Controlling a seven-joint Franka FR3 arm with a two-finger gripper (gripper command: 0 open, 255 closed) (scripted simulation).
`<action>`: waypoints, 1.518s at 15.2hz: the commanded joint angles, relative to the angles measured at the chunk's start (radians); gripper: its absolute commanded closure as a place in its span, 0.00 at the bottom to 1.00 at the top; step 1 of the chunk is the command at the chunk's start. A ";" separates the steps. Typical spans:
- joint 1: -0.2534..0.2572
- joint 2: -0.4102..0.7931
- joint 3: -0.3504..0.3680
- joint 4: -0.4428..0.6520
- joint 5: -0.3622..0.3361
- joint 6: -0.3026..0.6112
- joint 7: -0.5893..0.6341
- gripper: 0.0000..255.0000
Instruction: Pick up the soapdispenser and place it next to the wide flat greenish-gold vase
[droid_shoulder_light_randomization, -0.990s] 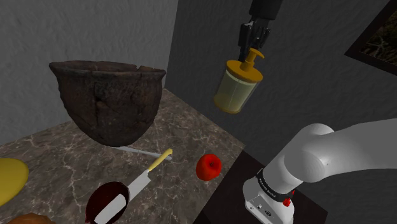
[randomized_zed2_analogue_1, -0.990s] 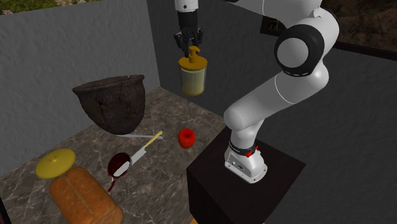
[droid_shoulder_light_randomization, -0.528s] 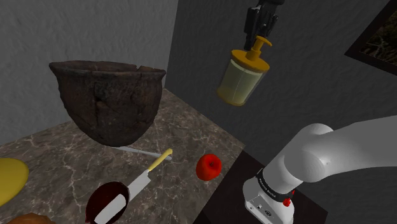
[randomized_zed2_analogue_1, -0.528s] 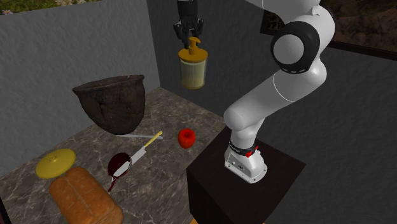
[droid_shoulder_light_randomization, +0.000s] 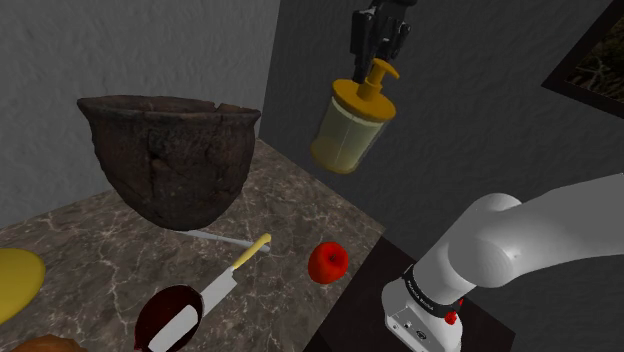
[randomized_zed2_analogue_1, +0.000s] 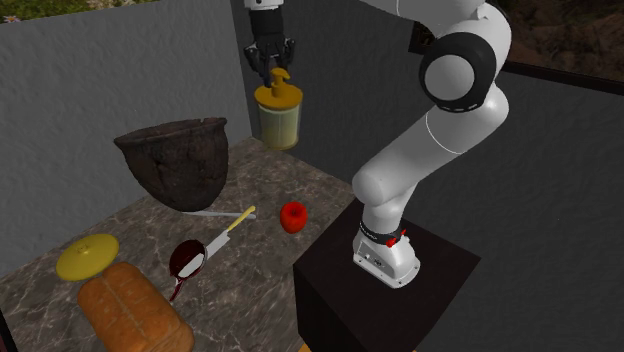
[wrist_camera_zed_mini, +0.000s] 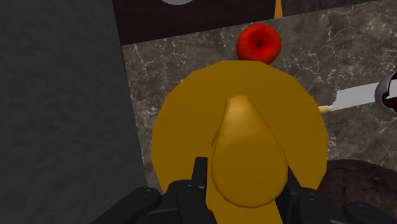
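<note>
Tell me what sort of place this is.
Probably a kitchen counter: a marbled worktop between grey walls, with bread, a knife and an apple on it. The gripper holds a soap dispenser above.

White arm (randomized_zed2_analogue_1: 432, 140), dark joints (randomized_zed2_analogue_1: 462, 80), red spot (randomized_zed2_analogue_1: 403, 237) near base, black jaws

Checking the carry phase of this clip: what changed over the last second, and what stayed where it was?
The gripper, shut on the soap dispenser by its pump throughout, lifted it a little and then carried it toward the shoulder view's left, toward the dark bowl. Nothing was let go. The dark bowl, the knife, the red fruit and the flat yellow vase stayed put.
</note>
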 joint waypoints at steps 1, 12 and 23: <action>0.011 0.016 0.040 -0.008 0.022 0.030 0.048 1.00; 0.061 0.226 0.262 0.091 0.063 0.172 0.313 1.00; 0.158 0.601 0.463 0.348 -0.090 0.269 0.625 1.00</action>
